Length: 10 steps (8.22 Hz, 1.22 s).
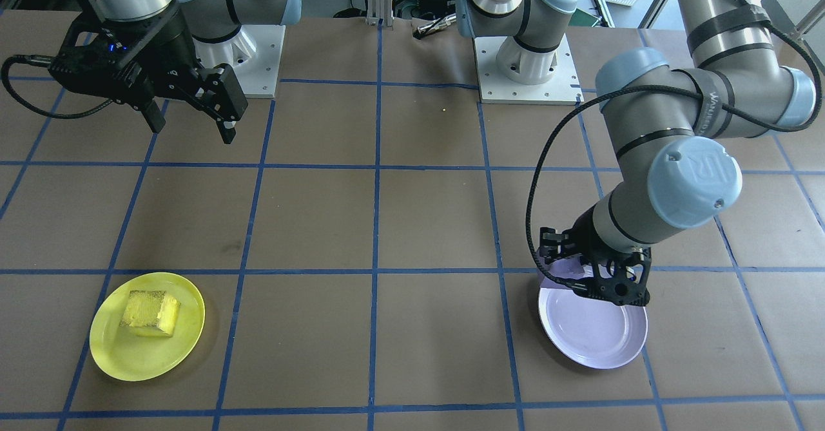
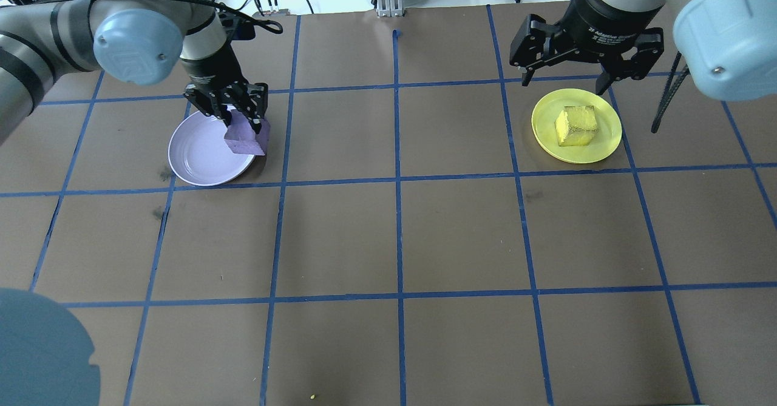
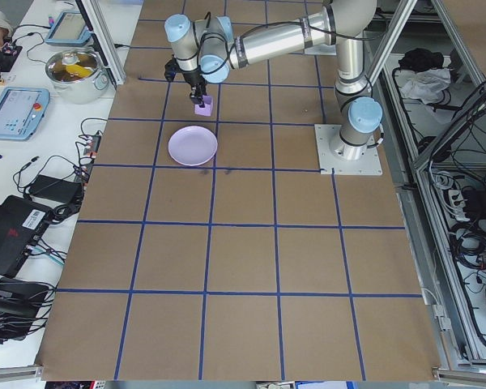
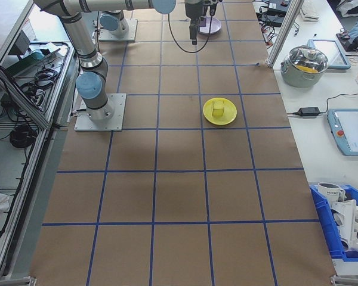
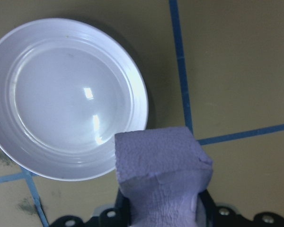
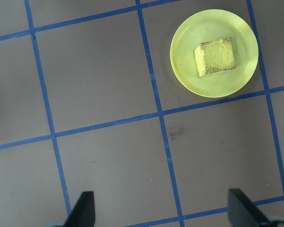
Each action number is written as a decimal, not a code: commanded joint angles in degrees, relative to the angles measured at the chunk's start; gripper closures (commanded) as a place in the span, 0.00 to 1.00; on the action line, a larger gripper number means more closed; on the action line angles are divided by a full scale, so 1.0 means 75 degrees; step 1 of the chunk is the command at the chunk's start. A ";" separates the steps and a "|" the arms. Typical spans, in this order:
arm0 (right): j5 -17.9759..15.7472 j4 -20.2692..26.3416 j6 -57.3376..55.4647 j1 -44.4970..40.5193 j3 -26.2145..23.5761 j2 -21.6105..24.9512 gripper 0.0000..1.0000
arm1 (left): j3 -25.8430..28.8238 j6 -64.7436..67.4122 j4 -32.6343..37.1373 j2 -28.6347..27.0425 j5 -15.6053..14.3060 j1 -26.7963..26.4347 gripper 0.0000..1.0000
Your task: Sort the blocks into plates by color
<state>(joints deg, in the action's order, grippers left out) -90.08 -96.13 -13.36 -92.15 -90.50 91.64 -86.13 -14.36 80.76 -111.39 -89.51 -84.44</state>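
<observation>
My left gripper (image 2: pixel 240 118) is shut on the purple block (image 2: pixel 247 137), holding it just above the edge of the lavender plate (image 2: pixel 200 157). In the left wrist view the purple block (image 5: pixel 161 175) overlaps the near rim of the lavender plate (image 5: pixel 61 94), whose inside holds nothing. The yellow block (image 2: pixel 575 125) lies in the yellow plate (image 2: pixel 610 136). My right gripper (image 2: pixel 564 84) hangs open and holds nothing, raised off the table on the robot's side of that plate. From the right wrist, the yellow block (image 6: pixel 215 56) and yellow plate (image 6: pixel 184 66) sit far ahead.
Brown table marked with a blue tape grid. The two arm bases (image 1: pixel 525 64) (image 1: pixel 251 51) stand at the robot's edge. On side benches are a lidded pot (image 4: pixel 307 59), a tablet (image 4: pixel 352 131) and a blue bin (image 4: pixel 346 229).
</observation>
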 commanded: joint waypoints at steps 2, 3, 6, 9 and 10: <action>0.0079 -0.0027 -0.0011 -0.0018 -0.0050 0.0004 0.00 | 0.0035 -0.1003 -0.0675 -0.0698 -0.0018 0.0723 1.00; 0.0104 -0.0027 -0.0035 -0.0018 -0.0050 0.0004 0.00 | 0.0035 -0.0991 -0.0794 -0.0815 -0.0053 0.0723 1.00; 0.0104 -0.0015 -0.0012 -0.0030 -0.0061 0.0004 0.00 | 0.0047 -0.0991 -0.0983 -0.1143 -0.0041 0.0735 0.56; -0.0013 0.0345 0.0000 0.0005 -0.0027 0.0004 0.00 | 0.0209 -0.0898 -0.0867 -0.0888 -0.0076 0.0665 0.00; -0.0025 0.0406 -0.0011 0.0005 0.0032 0.0016 0.00 | 0.0443 -0.0793 -0.0483 -0.0666 -0.0100 0.0641 0.00</action>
<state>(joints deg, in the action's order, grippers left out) -89.95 -94.92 -13.39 -92.20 -90.83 91.64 -85.07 -21.36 73.99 -118.56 -89.99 -79.23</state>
